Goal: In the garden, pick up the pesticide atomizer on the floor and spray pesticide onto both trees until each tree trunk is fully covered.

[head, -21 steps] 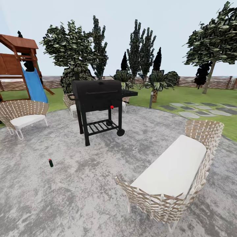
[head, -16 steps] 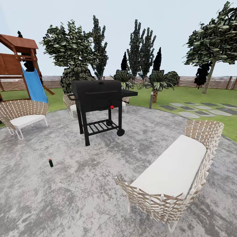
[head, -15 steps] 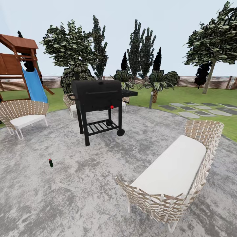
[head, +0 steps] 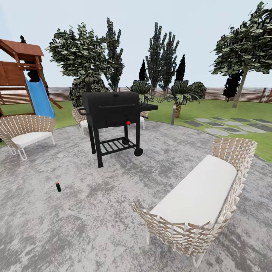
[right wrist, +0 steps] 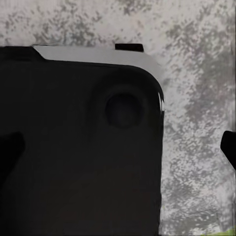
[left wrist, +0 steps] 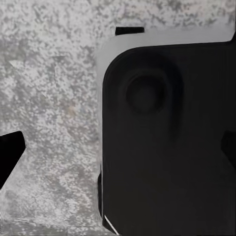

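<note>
Where the grill (head: 113, 113) stands, 1 tree (head: 81, 56) hides its trunk.

My dark green-black atomizer (head: 58, 187), red-topped, on mottled grey-and-white paving (head: 94, 219); black grill (head: 112, 109) with red knob; blue slide (head: 39, 98); cream-cushioned woven tan sofa (head: 200, 200).

floor (head: 94, 226): mottled grey-white stone, seen as rough and matt
grill (head: 111, 109): matt black metal
sofa (head: 200, 196): woven wicker, tan; smooth white cushion
chair (head: 24, 130): the same wicker weave
playset (head: 19, 60): brown wood; glossy blue slide
fence (head: 234, 93): slatted brown wood
</note>
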You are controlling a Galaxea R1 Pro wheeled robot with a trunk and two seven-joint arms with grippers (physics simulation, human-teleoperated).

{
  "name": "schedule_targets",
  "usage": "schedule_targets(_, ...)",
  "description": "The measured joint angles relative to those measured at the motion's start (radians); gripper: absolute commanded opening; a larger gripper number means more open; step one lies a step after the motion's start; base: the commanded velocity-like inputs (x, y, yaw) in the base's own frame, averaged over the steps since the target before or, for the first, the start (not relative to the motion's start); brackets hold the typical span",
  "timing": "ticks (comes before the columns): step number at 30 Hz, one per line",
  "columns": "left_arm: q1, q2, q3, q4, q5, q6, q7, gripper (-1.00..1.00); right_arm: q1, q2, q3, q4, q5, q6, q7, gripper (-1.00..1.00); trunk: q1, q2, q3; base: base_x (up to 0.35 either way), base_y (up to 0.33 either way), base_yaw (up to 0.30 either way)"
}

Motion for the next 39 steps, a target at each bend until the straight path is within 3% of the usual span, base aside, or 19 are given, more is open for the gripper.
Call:
schedule_targets(6, -0.029, 0.002, -0.001, -0.034, 0.000, -0.007, -0.002, 1.00, -0.001, -0.032, -0.001, -0.034, 0.000, -0.034, 0.001, 1.00, 0.000, 0.000, 0.000, 0.000, 0.000, 0.000)
schedule_targets(10, -0.052, 0.002, -0.001, -0.058, 0.000, -0.028, -0.002, 1.00, -0.002, -0.032, 0.000, -0.056, 0.002, -0.056, 0.005, 1.00, 0.000, 0.000, 0.000, 0.000, 0.000, 0.000)
schedule_targets(11, -0.079, 0.002, -0.001, -0.091, 0.000, -0.085, -0.002, 1.00, -0.002, -0.032, 0.002, -0.098, 0.003, -0.241, 0.007, 1.00, 0.000, 0.000, 0.000, 0.000, 0.000, 0.000)
schedule_targets(12, -0.084, 0.002, 0.000, -0.260, 0.001, -0.101, -0.002, 1.00, -0.002, -0.032, 0.002, -0.245, 0.004, -0.250, 0.007, 1.00, 0.000, 0.000, 0.000, 0.000, 0.000, 0.000)
schedule_targets(13, -0.095, 0.002, 0.000, -0.363, 0.001, -0.114, -0.002, 1.00, -0.004, -0.032, 0.003, -0.443, 0.005, -0.253, 0.006, 1.00, 0.000, 0.000, 0.001, 0.000, 0.000, 0.000)
schedule_targets(14, -0.086, 0.002, 0.002, -0.353, 0.002, -0.123, -0.001, 1.00, -0.003, -0.031, 0.003, -0.481, 0.005, -0.254, 0.004, 1.00, 0.000, 0.000, 0.000, 0.000, 0.000, 0.000)
schedule_targets(22, -0.075, 0.003, 0.013, -0.348, 0.002, -0.141, -0.001, 1.00, -0.003, -0.028, 0.001, -0.479, 0.004, -0.256, 0.001, 1.00, 0.000, 0.000, 0.000, 0.000, 0.000, 0.127)
schedule_targets(29, -0.073, 0.004, 0.042, -0.346, 0.000, -0.215, -0.003, 1.00, -0.003, -0.027, -0.001, -0.478, 0.004, -0.257, 0.000, 1.00, 0.000, 0.000, 0.000, 0.000, 0.000, 0.265)
schedule_targets(39, -0.073, 0.005, 0.045, -0.345, 0.001, -0.224, -0.002, 1.00, -0.003, -0.027, -0.002, -0.478, 0.004, -0.256, 0.000, 1.00, 0.000, 0.000, -0.001, 0.000, 0.000, 0.271)
